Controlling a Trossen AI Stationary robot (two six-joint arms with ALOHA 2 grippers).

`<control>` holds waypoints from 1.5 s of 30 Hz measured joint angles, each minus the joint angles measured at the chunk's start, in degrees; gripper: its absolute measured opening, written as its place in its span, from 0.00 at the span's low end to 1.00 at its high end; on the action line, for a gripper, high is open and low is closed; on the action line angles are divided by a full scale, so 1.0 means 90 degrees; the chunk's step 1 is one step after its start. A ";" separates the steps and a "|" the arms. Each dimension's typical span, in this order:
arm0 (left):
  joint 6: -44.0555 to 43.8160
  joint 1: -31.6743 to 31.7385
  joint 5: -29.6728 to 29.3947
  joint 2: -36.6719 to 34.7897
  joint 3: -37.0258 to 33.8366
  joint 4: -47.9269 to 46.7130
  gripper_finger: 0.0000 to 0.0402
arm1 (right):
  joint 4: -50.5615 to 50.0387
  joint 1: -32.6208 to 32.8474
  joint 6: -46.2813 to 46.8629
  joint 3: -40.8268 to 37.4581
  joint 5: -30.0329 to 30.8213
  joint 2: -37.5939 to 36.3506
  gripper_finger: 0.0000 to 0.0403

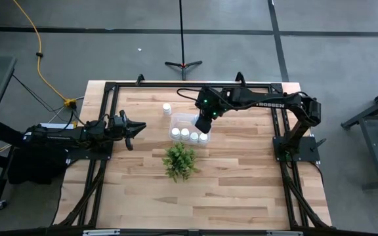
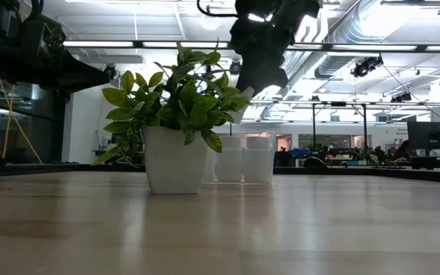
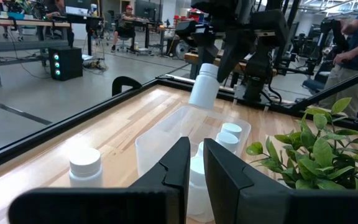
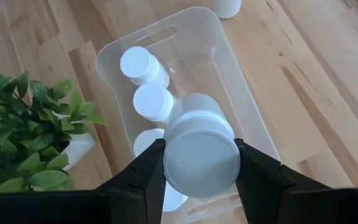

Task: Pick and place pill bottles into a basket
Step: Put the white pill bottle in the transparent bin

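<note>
The basket (image 1: 180,118) is a clear bin in the middle of the table, with white pill bottles (image 4: 153,101) standing upright inside it. One more bottle (image 1: 167,109) stands on the table beyond the basket. My right gripper (image 4: 201,155) hovers over the basket, shut on another pill bottle (image 3: 204,87). My left gripper (image 3: 195,168) waits level at the table's left, pointing toward the basket, its fingers a narrow gap apart with nothing between them. My right gripper pinches the bottle's cap end (image 4: 201,134) between its two fingers (image 4: 143,171), one on each side. The fingers slant down from the table's right and far side. The bottle hangs tilted below them, cap uppermost, lifted clear above the basket's open top.
A small green plant in a white pot (image 1: 180,161) stands just in front of the basket, toward the table's near edge. A dark frame (image 1: 110,88) runs round the table. Bare wood lies to the left, the right and the near side.
</note>
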 joint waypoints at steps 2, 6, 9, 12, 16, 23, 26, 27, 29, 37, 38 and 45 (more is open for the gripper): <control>0.0000 0.0002 0.0002 0.0000 0.0000 0.0000 0.21 | -0.0007 0.0000 0.0000 0.0000 -0.0004 -0.0002 0.37; -0.0001 0.0001 0.0000 0.0000 0.0000 0.0000 0.21 | -0.0065 0.0000 -0.0002 0.0000 -0.0010 -0.0002 0.37; 0.0000 0.0002 0.0002 0.0000 0.0000 0.0000 0.21 | -0.0190 0.0000 -0.0002 0.0000 -0.0010 -0.0002 0.37; 0.0000 0.0002 0.0002 0.0000 0.0002 0.0000 0.21 | -0.0370 0.0000 -0.0004 0.0000 -0.0010 -0.0002 0.37; 0.0000 0.0002 0.0002 0.0000 0.0001 0.0000 0.21 | -0.0421 0.0000 -0.0002 0.0000 -0.0010 -0.0004 0.37; 0.0000 0.0002 0.0001 0.0000 0.0002 -0.0002 0.21 | -0.0772 0.0000 -0.0029 0.0000 0.0005 -0.0004 0.37; 0.0000 0.0002 0.0002 0.0000 0.0000 -0.0002 0.21 | -0.0823 0.0000 -0.0029 0.0000 0.0072 -0.0004 0.37; 0.0000 0.0002 0.0002 0.0000 0.0002 0.0000 0.21 | -0.0818 0.0000 -0.0029 0.0000 0.0098 -0.0005 0.37; 0.0000 0.0001 0.0002 0.0000 0.0002 0.0000 0.21 | -0.0818 0.0000 -0.0029 0.0002 0.0174 -0.0004 0.37; 0.0000 0.0002 0.0002 0.0000 0.0000 -0.0001 0.21 | -0.0739 0.0024 0.0027 0.0005 0.0296 0.0463 0.37; 0.0000 0.0002 0.0002 0.0000 0.0002 0.0000 0.21 | -0.0706 0.0029 0.0029 0.0003 0.0294 0.0547 0.37; 0.0000 0.0000 0.0002 0.0000 0.0002 0.0000 0.21 | -0.0436 0.0041 0.0177 0.0002 0.0294 0.0814 0.37</control>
